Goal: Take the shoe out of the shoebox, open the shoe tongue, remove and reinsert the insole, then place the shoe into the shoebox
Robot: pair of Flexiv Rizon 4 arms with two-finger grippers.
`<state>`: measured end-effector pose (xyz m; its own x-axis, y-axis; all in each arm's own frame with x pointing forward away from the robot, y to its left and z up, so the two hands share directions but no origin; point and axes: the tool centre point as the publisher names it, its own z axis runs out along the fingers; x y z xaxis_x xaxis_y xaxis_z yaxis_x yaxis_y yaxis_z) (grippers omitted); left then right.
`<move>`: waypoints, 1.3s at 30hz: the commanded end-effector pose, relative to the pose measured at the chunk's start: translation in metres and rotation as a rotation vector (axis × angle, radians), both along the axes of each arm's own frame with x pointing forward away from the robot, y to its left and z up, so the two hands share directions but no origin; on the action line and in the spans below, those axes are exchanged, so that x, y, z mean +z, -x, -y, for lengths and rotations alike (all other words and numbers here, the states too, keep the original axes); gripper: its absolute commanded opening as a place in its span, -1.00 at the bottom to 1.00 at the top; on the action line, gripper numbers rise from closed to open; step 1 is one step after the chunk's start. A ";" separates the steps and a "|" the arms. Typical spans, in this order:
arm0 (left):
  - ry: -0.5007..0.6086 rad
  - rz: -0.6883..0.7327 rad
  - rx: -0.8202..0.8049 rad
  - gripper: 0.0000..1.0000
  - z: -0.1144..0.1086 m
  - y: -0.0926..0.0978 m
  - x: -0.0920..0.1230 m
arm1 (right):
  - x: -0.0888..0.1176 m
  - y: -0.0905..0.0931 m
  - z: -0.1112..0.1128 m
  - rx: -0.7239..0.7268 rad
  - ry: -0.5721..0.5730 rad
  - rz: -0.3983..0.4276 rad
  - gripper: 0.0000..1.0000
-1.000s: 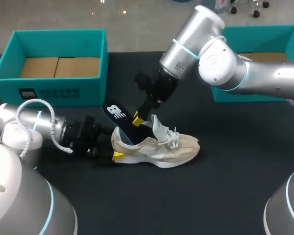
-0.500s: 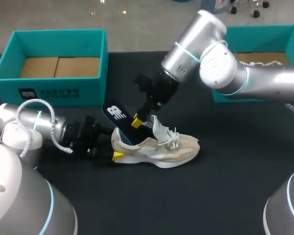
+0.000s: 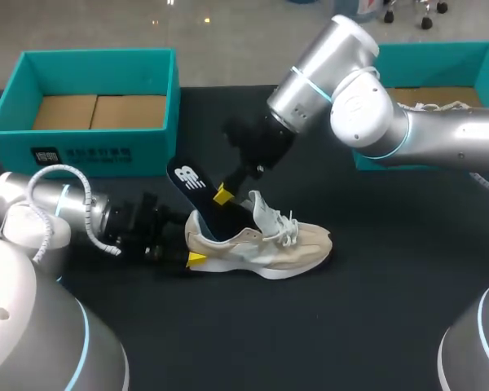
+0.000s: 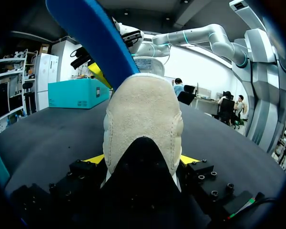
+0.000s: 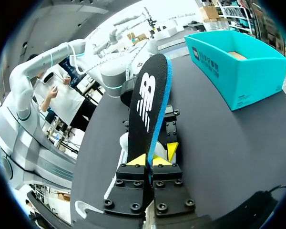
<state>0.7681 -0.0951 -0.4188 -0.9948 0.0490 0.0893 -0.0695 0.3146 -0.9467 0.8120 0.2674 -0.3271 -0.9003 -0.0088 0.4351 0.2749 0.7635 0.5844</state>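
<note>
Two arms work on one shoe [image 3: 265, 244] at the middle of the black tabletop [image 3: 350, 326]. The shoe is a beige trainer with a white sole and white laces. It stands upright on its sole, outside both boxes, with its heel toward the left arm and its toe toward the right side of the head view. Its tongue [image 3: 261, 208] is pulled up and stands clear of the laces.

The left claw [image 4: 142, 160] lies low over the tabletop and is closed on the shoe's heel. In the left wrist view one yellow tip presses each side of the heel cup.

The right claw [image 5: 153, 158] comes down from above at a slant, over the shoe's opening. It is clamped on the insole [image 3: 197, 191], with the two yellow tips pinching its thin edge from both faces. The insole is black on top with a white mark and blue underneath. It stands tilted, its lower end inside the shoe's opening. Its free upper end rises back over the heel toward the left-hand shoebox [image 3: 90, 151]. How deep the lower end sits inside the shoe cannot be told.

The left-hand shoebox is teal and open. It stands at the far left of the tabletop, well apart from the shoe, with brown cardboard showing on its floor. The right-hand shoebox [image 3: 440, 57], also teal, stands at the far right, partly hidden behind the right arm.
</note>
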 end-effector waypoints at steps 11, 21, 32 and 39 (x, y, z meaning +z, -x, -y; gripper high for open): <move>-0.001 0.000 0.000 -1.00 0.001 0.000 0.000 | 0.061 -0.016 0.005 -0.156 -0.088 0.060 -1.00; -0.001 0.000 0.000 -1.00 0.001 0.000 0.000 | 0.112 -0.033 -0.004 -0.207 -0.168 0.104 -1.00; -0.001 0.000 0.000 -1.00 0.001 0.000 0.000 | 0.138 -0.039 -0.008 -0.250 -0.226 0.109 -1.00; -0.001 0.000 0.000 -1.00 0.001 0.000 0.000 | 0.138 -0.039 -0.008 -0.250 -0.226 0.109 -1.00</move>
